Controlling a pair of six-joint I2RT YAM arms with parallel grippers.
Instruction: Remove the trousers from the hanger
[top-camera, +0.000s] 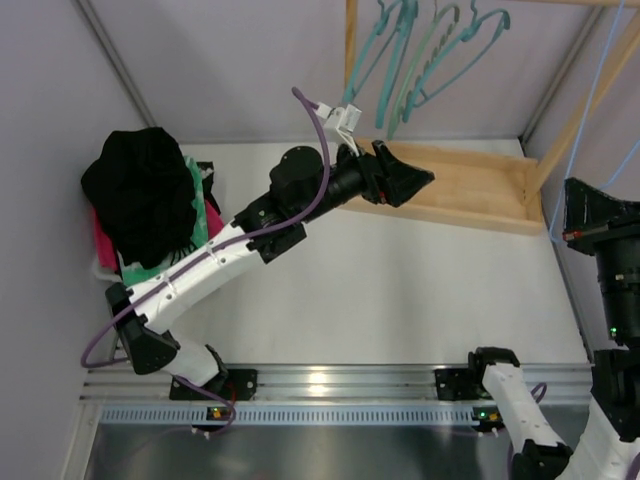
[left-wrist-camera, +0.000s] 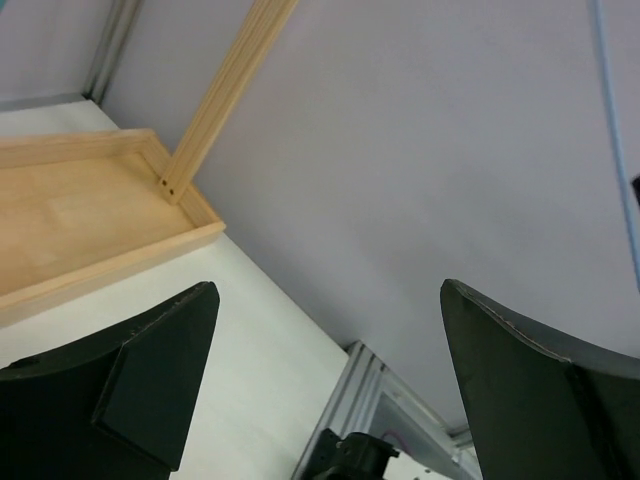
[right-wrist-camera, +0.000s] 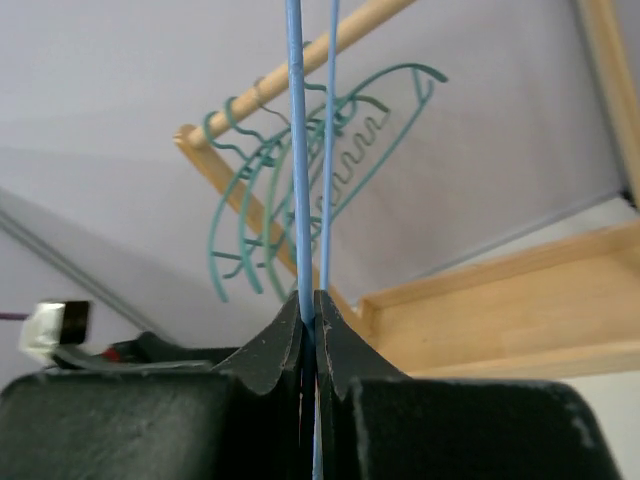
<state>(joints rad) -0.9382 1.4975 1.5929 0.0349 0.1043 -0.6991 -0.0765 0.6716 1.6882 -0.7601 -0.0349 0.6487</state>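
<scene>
The black trousers (top-camera: 142, 192) lie bunched on a pile of cloth at the table's left side, off the hanger. The thin light-blue wire hanger (top-camera: 590, 130) hangs at the far right; in the right wrist view its wires (right-wrist-camera: 296, 150) run straight up from my jaws. My right gripper (right-wrist-camera: 312, 300) is shut on the hanger wire. My left gripper (top-camera: 425, 180) is open and empty, held over the near edge of the wooden rack base, far from the trousers. In the left wrist view its fingers (left-wrist-camera: 160, 350) stand wide apart.
A green-and-white patterned cloth (top-camera: 200, 215) and a pink cloth (top-camera: 102, 245) lie under the trousers. Teal plastic hangers (top-camera: 430, 50) hang on a wooden rack whose base (top-camera: 480, 185) is at the back. Walls close both sides.
</scene>
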